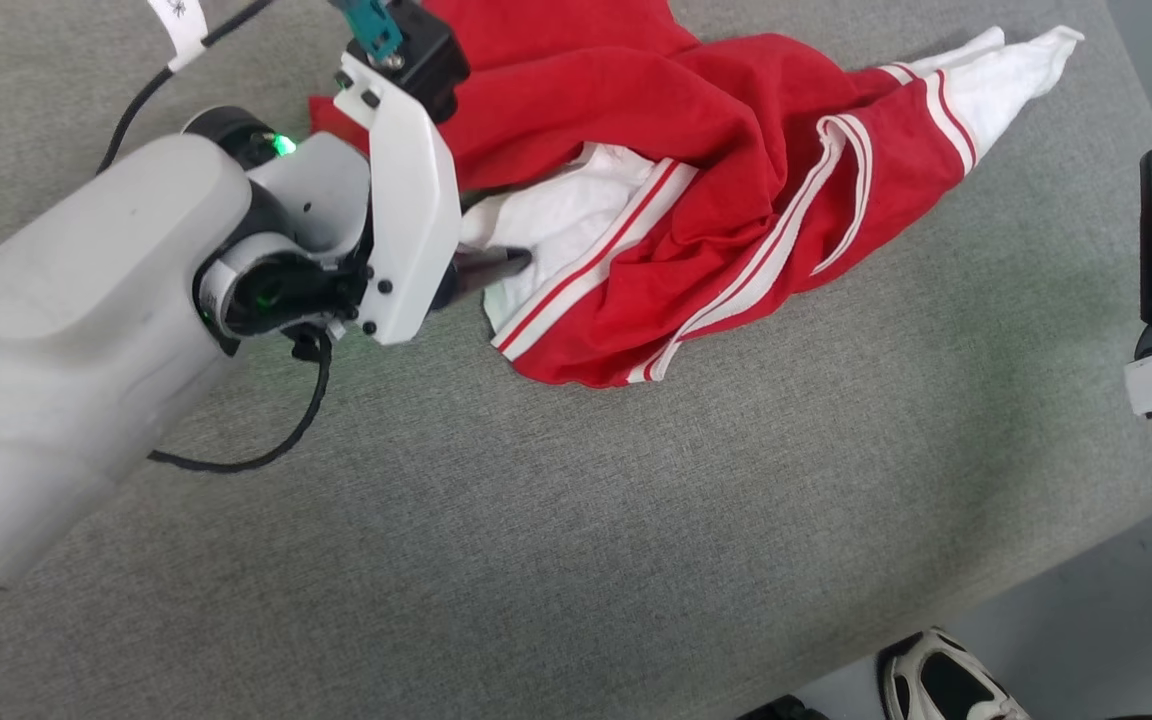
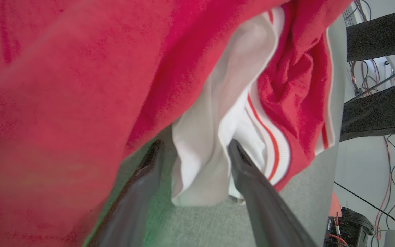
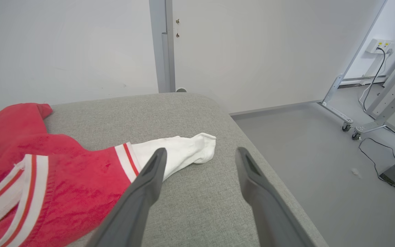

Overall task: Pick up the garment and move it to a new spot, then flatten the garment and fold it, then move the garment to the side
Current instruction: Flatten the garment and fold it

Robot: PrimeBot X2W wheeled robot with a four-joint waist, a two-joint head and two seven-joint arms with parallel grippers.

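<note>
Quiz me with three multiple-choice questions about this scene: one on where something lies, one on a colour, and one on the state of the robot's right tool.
1. Where does the garment lie?
A. on the floor
B. on the grey padded surface
C. over a chair

2. What colour is the sleeve end?
A. white
B. blue
C. black

3. How is the right tool?
A. shut on red cloth
B. shut on a cable
C. open, holding nothing

Answers:
1 B: the cloth is heaped on the grey padding.
2 A: past the stripes, the sleeve end is plain white.
3 C: its two fingers stand apart and clamp nothing.
</note>
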